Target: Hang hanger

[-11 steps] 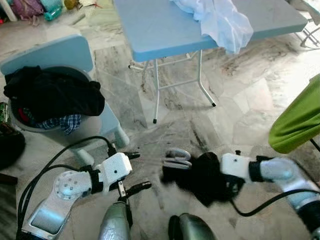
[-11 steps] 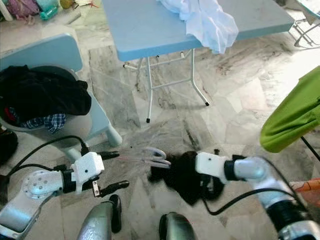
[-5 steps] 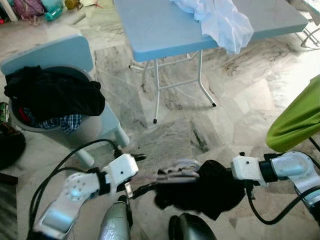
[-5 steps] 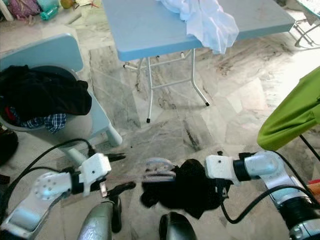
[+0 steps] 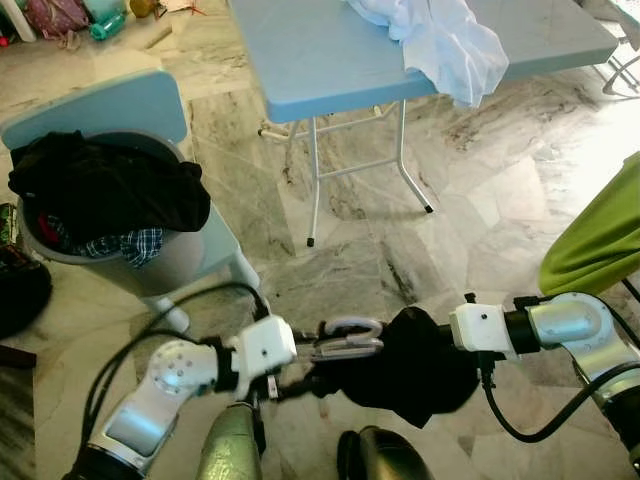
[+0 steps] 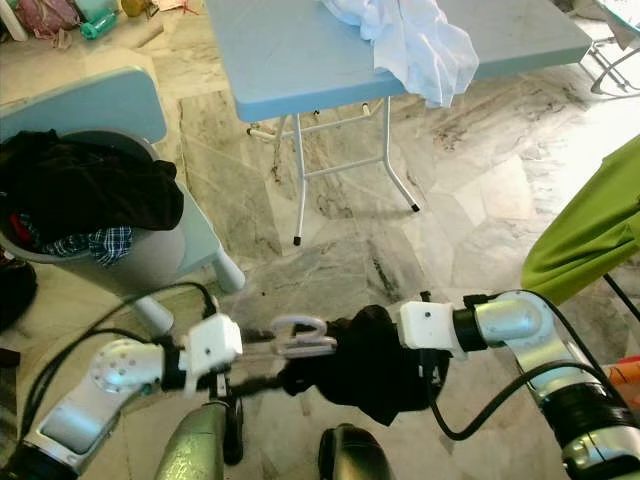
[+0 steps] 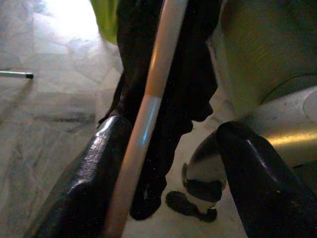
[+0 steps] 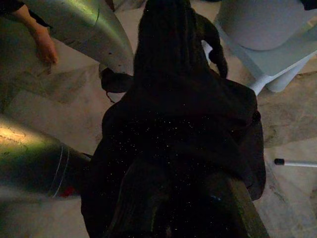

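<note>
A clear plastic hanger (image 5: 346, 336) carries a black garment (image 5: 420, 362) low over the marble floor in front of me. My right gripper (image 5: 446, 350) comes in from the right and is shut on the black garment, its fingers buried in the cloth (image 8: 178, 124). My left gripper (image 5: 308, 365) reaches in from the left, at the left end of the hanger's bar. In the left wrist view the hanger's pale bar (image 7: 148, 99) runs between the two fingers (image 7: 89, 183), resting against one of them. A wide gap stays to the other, so this gripper is open.
A blue folding table (image 5: 330, 60) with a white cloth (image 5: 440, 35) stands ahead. At the left, a grey basket of dark clothes (image 5: 100, 185) sits on a light blue chair (image 5: 110, 105). A person's leg in green trousers is at the right. A person's hand (image 8: 44, 47) is nearby.
My left gripper has moved right to the hanger, and its fingers now straddle the bar. The right gripper has shifted the garment slightly left and steadied it.
</note>
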You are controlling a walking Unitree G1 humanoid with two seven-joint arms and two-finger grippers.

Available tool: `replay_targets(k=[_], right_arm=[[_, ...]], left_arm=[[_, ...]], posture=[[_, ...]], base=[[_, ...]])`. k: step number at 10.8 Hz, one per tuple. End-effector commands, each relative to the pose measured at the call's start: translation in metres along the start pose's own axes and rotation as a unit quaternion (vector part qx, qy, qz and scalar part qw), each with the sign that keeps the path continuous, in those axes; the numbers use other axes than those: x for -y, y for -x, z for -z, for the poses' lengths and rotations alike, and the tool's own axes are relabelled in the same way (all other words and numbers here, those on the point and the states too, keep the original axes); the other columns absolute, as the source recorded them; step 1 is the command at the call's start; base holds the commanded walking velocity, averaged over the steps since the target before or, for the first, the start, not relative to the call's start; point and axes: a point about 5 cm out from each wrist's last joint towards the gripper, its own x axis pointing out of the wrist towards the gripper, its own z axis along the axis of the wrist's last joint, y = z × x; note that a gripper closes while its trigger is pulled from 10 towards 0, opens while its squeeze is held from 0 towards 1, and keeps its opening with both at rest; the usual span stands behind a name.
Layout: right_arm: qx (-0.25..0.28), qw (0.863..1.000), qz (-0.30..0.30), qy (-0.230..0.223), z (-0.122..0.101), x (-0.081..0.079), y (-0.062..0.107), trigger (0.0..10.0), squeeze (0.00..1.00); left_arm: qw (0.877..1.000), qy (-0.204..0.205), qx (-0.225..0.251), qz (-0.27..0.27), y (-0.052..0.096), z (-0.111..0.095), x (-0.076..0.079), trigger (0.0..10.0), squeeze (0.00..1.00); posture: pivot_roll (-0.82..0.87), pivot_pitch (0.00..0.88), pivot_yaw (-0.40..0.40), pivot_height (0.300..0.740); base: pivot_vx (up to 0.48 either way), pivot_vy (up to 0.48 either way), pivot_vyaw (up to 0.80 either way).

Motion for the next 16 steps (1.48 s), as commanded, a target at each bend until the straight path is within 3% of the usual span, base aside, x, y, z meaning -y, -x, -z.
replay_targets(k=[1,6,7,8,9,10,12,13,16], right_arm=[[0.011,1.000,0.015,0.011,-0.003,0.004,0.005,10.0,0.00],[-0.003,1.000,0.021,0.013,0.002,0.003,0.008,10.0,0.00],[-0.004,1.000,0.020,0.016,0.003,0.004,0.007,10.0,0.00],[-0.006,1.000,0.016,0.021,0.003,0.005,0.005,10.0,0.00],[-0.008,1.000,0.013,0.025,0.003,0.005,0.005,10.0,0.00],[-0.011,1.000,0.011,0.026,0.004,0.006,0.004,10.0,0.00],[-0.013,0.999,0.010,0.027,0.004,0.006,0.005,10.0,0.00],[-0.021,0.999,0.012,0.031,0.006,0.008,0.006,10.0,0.00],[-0.035,0.998,0.016,0.040,0.008,0.011,0.005,10.0,0.00]], left_arm=[[1.000,0.002,-0.009,0.016,-0.001,0.003,0.003,0.0,0.00],[0.999,-0.027,-0.044,0.009,0.017,0.004,-0.014,0.0,0.00],[0.998,-0.035,-0.049,0.004,0.020,0.004,-0.018,0.9,0.00],[0.997,-0.047,-0.055,0.005,0.021,0.003,-0.022,2.7,0.00],[0.997,-0.058,-0.059,0.006,0.020,0.002,-0.023,10.0,0.00],[0.997,-0.043,-0.060,-0.004,0.018,0.002,-0.025,10.0,1.00],[0.996,-0.056,-0.065,0.004,0.018,0.003,-0.024,10.0,1.00],[0.992,-0.094,-0.086,0.002,0.022,0.006,-0.027,10.0,1.00],[0.987,-0.125,-0.105,-0.002,0.026,0.005,-0.035,10.0,1.00]], posture=[[-0.01,0.223,-0.042,0.740],[-0.01,0.225,-0.046,0.740],[-0.01,0.224,-0.048,0.740],[-0.01,0.222,-0.049,0.740],[-0.01,0.220,-0.050,0.740],[-0.01,0.217,-0.053,0.740],[-0.01,0.215,-0.054,0.740],[-0.01,0.213,-0.055,0.740],[-0.01,0.208,-0.055,0.740]], base=[[0.000,0.000,0.00],[0.000,0.000,0.00],[0.000,0.000,0.00],[0.000,0.000,0.00],[0.000,0.000,0.00],[0.000,0.000,0.00],[0.000,0.000,0.00],[0.000,0.000,0.00],[0.000,0.000,0.00]])
